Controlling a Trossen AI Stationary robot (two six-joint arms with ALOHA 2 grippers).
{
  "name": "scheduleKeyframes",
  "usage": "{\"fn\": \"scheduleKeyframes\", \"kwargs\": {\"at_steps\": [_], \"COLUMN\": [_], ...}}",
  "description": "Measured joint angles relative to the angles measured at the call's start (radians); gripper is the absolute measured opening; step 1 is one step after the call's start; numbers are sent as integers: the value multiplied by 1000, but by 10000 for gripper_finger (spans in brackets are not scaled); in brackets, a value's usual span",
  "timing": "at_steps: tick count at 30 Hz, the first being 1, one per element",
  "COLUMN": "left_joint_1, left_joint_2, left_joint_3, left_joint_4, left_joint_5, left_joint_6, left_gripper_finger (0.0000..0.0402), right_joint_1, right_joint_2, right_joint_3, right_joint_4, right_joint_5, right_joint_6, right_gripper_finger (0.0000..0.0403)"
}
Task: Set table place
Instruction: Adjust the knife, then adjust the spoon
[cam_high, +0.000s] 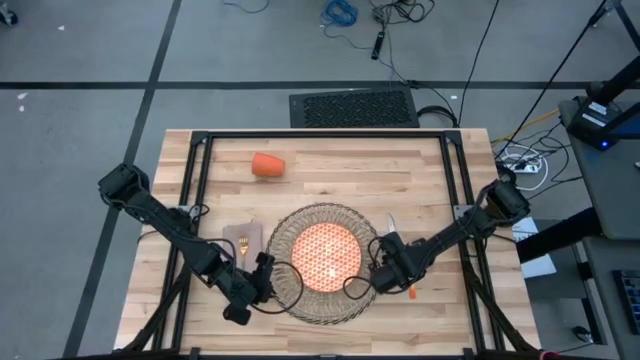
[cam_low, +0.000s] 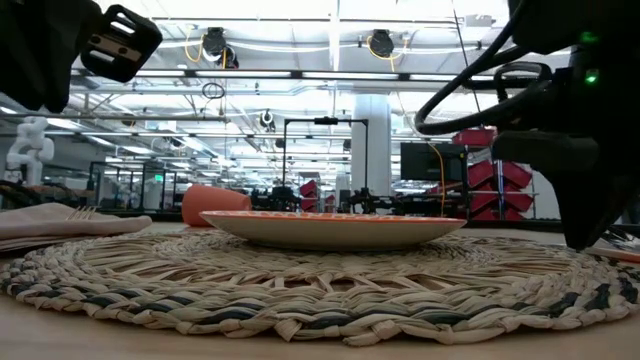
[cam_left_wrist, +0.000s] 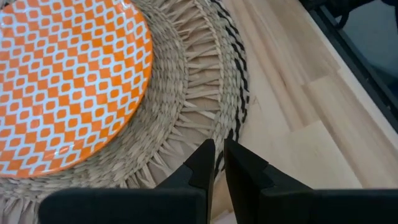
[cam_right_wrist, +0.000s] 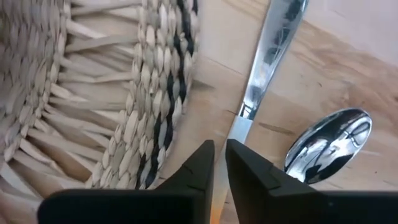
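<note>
A round woven placemat (cam_high: 290, 290) lies mid-table with the orange-patterned plate (cam_high: 328, 252) on it. The orange cup (cam_high: 267, 165) lies on its side at the far left. A fork (cam_high: 243, 246) rests on the beige napkin (cam_high: 240, 236) left of the mat. The knife (cam_right_wrist: 273, 43) and the spoon (cam_right_wrist: 329, 140) lie on the wood just right of the mat. My right gripper (cam_right_wrist: 219, 149) points down, shut on the knife. My left gripper (cam_left_wrist: 219, 146) hangs shut above the mat's near-left rim (cam_left_wrist: 233, 118), holding nothing. My right gripper pinches the knife's narrow neck (cam_right_wrist: 235, 127), where the blade meets the orange handle (cam_right_wrist: 215, 214), between its two fingers. They come from above, pointing down, one on each side of the knife. The blade lies flat on the table beside the mat's rim.
The spoon's bowl lies close beside my right gripper's fingers. Black frame bars (cam_high: 455, 180) run along the table top at left, right and far side. Bare wood (cam_high: 400, 170) shows at the far right.
</note>
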Motion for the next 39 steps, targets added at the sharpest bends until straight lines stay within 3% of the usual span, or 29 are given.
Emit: {"fn": "scheduleKeyframes", "kwargs": {"at_steps": [11, 20, 28, 39], "left_joint_1": [-6, -36, -37, -38], "left_joint_2": [0, 0, 0, 0], "left_joint_3": [0, 0, 0, 0], "left_joint_4": [-26, -25, -20, -16], "left_joint_5": [1, 24, 16, -1], "left_joint_6": [0, -8, -8, -11], "left_gripper_finger": [22, 22, 22, 22], "right_joint_1": [46, 79, 154, 202], "right_joint_2": [7, 7, 5, 5], "right_joint_3": [51, 159, 234, 173], "right_joint_4": [6, -154, -411, -252], "right_joint_5": [25, 102, 49, 1], "right_joint_6": [129, 194, 357, 401], "right_gripper_finger": [27, 27, 27, 27]}}
